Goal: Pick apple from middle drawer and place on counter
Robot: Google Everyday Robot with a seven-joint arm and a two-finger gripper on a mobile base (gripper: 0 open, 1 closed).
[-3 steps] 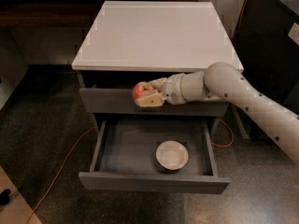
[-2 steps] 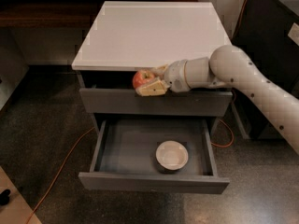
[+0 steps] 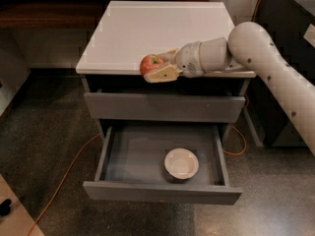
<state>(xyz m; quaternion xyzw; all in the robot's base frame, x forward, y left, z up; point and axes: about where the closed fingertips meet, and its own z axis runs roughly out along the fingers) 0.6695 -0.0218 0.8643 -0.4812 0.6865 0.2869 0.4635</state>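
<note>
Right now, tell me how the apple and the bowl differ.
The apple is red and ball-shaped; the bowl is white and shallow. The apple is smaller than the bowl. The apple is held in the claw at the counter's front edge; the bowl lies in the open drawer below. Both are round.

The gripper [image 3: 153, 69] hangs at the top front edge of the grey cabinet [image 3: 162, 107]; below it spreads a dark speckled floor [image 3: 44, 146], crossed lower-left by an orange cable [image 3: 64, 178]; behind-left runs a dark wooden shelf [image 3: 49, 14]; to its right stands dark furniture [image 3: 283, 38].
</note>
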